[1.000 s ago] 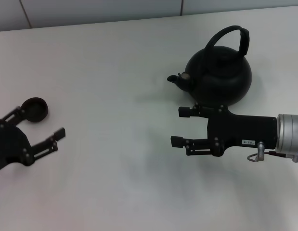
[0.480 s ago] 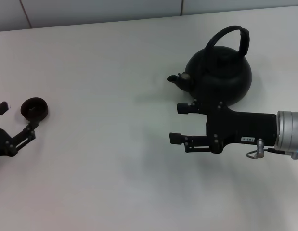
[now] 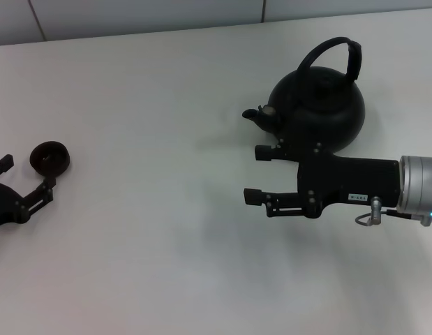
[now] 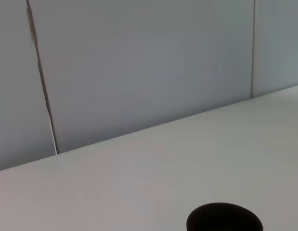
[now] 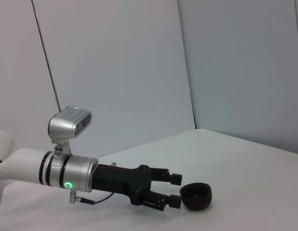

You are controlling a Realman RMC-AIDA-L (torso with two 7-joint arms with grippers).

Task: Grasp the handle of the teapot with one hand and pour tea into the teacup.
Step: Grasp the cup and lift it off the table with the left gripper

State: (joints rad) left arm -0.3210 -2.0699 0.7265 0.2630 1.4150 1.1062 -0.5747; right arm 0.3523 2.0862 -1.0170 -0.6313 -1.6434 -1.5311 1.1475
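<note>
The matte-black teapot (image 3: 319, 112) stands at the back right of the white table, its stubby spout pointing left and its arched handle (image 3: 334, 47) upright over the top. My right gripper (image 3: 255, 173) is open and empty, level just in front of the teapot and below the handle, touching neither. The small dark teacup (image 3: 49, 158) sits at the far left. It also shows in the left wrist view (image 4: 225, 219) and the right wrist view (image 5: 196, 196). My left gripper (image 3: 26, 174) is open and empty, just in front of and left of the cup; it also shows in the right wrist view (image 5: 176, 190).
The white table (image 3: 167, 244) spans the whole view, with a grey panelled wall (image 3: 132, 17) along its far edge, close behind the teapot. A wide stretch of bare table lies between the cup and the teapot.
My left gripper has moved left and down, to the cup's near side. My right gripper has crept slightly left and up beside the teapot. The cup and teapot have not moved.
</note>
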